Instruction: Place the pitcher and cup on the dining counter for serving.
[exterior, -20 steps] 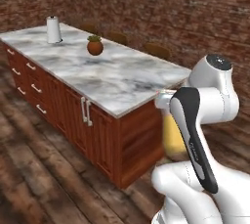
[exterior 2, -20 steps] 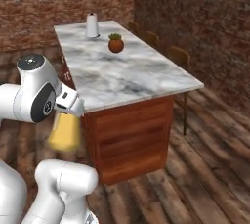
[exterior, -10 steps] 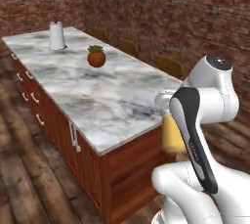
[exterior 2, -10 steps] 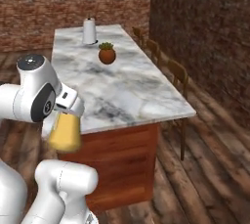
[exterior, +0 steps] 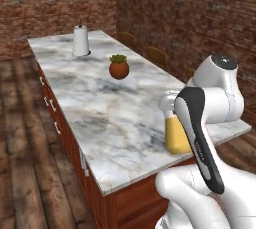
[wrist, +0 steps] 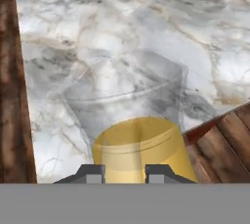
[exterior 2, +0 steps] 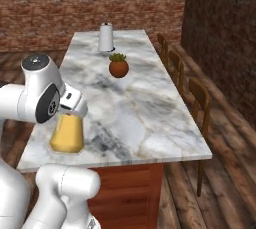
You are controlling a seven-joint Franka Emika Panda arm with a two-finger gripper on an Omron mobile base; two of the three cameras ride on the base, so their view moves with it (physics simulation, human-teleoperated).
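Holding the pitcher (wrist: pixel 136 145) from above, the gripper (wrist: pixel 125 173) has its 2 fingertips (wrist: pixel 91 174) pinching the pitcher's clear handle, as the hand view shows: a dark tip sits on either side of the glass, with the amber liquid below. In the right base view the pitcher (exterior 2: pixel 66 133) is at the near left corner of the dining counter (exterior 2: pixel 145 118); in the left base view the pitcher (exterior: pixel 177 135) shows just past the arm, near the counter's near right edge. Whether its base already rests on the marble or hangs just over it I cannot tell. Farther along the top stand a small potted plant (exterior 2: pixel 118 66) and, at the far end, a paper towel roll (exterior 2: pixel 105 37). Wooden chairs (exterior 2: pixel 199 104) line the right side of the island.

Judging by this, the task is at most half done: the pitcher has reached the counter but is not yet released, and the cup's turn, 2nd of the 2 items, looks entirely ahead, since no cup stands on the marble.
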